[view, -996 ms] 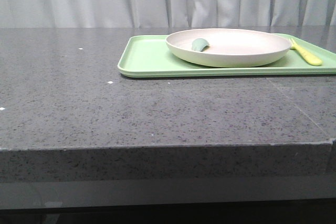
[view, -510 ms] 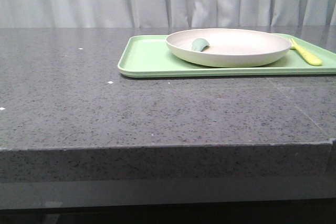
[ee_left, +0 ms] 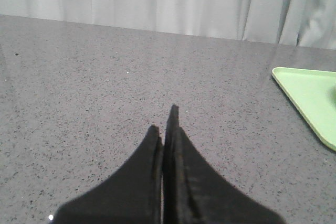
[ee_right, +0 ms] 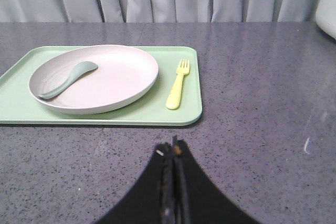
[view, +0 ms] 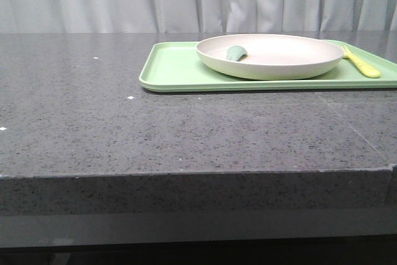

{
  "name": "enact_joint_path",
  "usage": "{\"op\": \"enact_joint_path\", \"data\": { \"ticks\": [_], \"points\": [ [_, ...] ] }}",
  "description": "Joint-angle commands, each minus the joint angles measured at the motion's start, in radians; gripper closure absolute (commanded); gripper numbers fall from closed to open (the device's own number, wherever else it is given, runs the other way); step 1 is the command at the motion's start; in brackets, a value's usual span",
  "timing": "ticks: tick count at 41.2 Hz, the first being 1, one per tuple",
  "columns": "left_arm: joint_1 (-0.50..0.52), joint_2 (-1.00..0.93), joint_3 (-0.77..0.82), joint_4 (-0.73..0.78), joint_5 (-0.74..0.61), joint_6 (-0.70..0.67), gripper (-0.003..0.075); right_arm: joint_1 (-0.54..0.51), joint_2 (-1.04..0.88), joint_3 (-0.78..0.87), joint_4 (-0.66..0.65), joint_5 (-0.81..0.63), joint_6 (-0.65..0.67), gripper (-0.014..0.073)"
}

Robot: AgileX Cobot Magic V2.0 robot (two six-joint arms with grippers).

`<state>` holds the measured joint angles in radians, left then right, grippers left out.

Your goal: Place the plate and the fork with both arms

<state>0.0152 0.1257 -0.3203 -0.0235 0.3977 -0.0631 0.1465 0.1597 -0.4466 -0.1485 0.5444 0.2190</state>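
The cream-white plate sits on a light-green tray at the table's far right; it also shows in the right wrist view. The pale-yellow fork lies on the tray just right of the plate, tines away from me, and shows in the right wrist view too. My right gripper is shut and empty, over bare table short of the tray. My left gripper is shut and empty, over bare table left of the tray's corner. Neither arm shows in the front view.
A small grey-green curved piece lies in the plate's left part. The dark speckled stone table has a front edge near me. Grey curtains hang behind. A white object shows at the right wrist view's edge.
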Motion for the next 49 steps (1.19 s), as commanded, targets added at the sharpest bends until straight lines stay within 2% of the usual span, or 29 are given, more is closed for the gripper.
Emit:
{"op": "enact_joint_path", "data": {
  "ticks": [1,5,12,20,49],
  "points": [
    [0.001,-0.074,0.056,-0.008,-0.126,-0.008,0.0738,0.001,0.009,-0.022,-0.019,-0.084,-0.008,0.0715],
    [0.001,-0.156,0.137,-0.012,-0.142,-0.008,0.0738,0.001,0.009,-0.022,-0.019,-0.084,-0.008,0.0715],
    [0.001,-0.150,0.232,-0.025,-0.227,-0.008,0.0738,0.001,0.009,-0.022,-0.019,-0.081,-0.008,0.0715],
    [0.001,-0.153,0.332,-0.025,-0.390,-0.008,0.0738,0.001,0.009,-0.022,-0.019,-0.081,-0.008,0.0715],
    [0.001,-0.153,0.328,-0.025,-0.373,-0.008,0.0738,0.001,0.009,-0.022,-0.019,-0.081,-0.008,0.0715]
  ]
}}
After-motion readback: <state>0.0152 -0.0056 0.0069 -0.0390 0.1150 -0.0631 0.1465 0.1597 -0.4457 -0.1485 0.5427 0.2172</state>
